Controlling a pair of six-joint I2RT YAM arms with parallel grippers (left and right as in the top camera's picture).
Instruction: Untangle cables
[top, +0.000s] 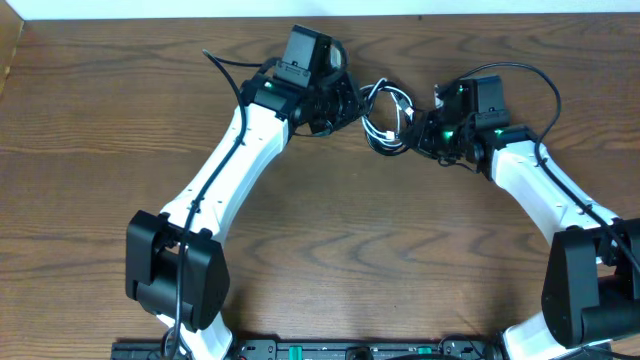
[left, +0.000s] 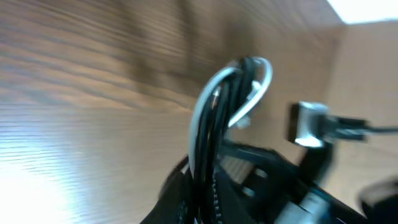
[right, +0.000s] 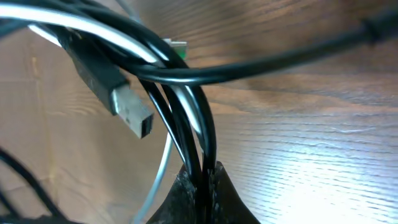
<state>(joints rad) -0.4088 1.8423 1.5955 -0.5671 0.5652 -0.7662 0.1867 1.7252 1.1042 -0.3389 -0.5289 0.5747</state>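
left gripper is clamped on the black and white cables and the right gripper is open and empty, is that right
Not the right gripper: it is shut on the cables too. The right wrist view shows black and white strands pinched in its grip. The left gripper is clamped on them, as you said.

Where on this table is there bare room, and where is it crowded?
Free: the wide table stretch between left arm and right arm; also the wood outside the left arm. Crowded: far middle, where both arms meet at the cables.
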